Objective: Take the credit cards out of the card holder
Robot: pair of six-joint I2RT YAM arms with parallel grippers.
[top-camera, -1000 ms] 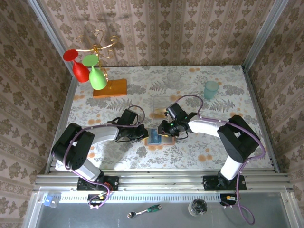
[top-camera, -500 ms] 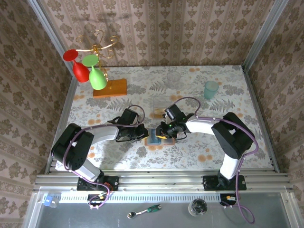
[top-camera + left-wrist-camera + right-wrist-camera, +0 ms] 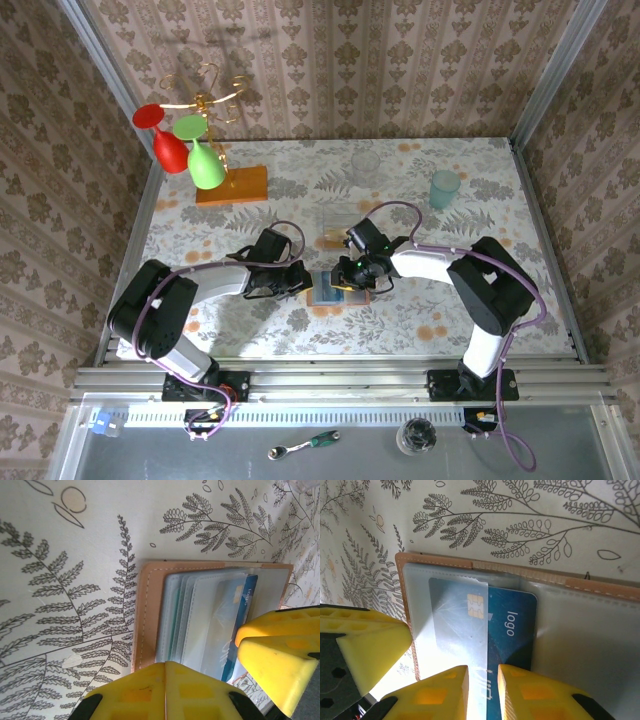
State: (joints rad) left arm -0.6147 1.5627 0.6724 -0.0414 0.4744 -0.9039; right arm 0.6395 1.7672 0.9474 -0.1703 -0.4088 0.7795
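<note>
Right gripper (image 3: 482, 687) fingers parted over blue credit card (image 3: 512, 625) at 6 o'clock | left gripper (image 3: 200, 680) together, pinning card holder (image 3: 145, 610) | cards still pocketed.

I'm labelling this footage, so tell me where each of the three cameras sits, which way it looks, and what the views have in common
Top external: fixed above and behind the arms, looking down at the table; both arms, left gripper and right gripper show.
Left wrist: on the left arm, looking down at the open card holder; its yellow fingers show.
Right wrist: on the right arm, looking down at a blue credit card half out of its pocket; its fingers show.
Shared: all three see the card holder.
</note>
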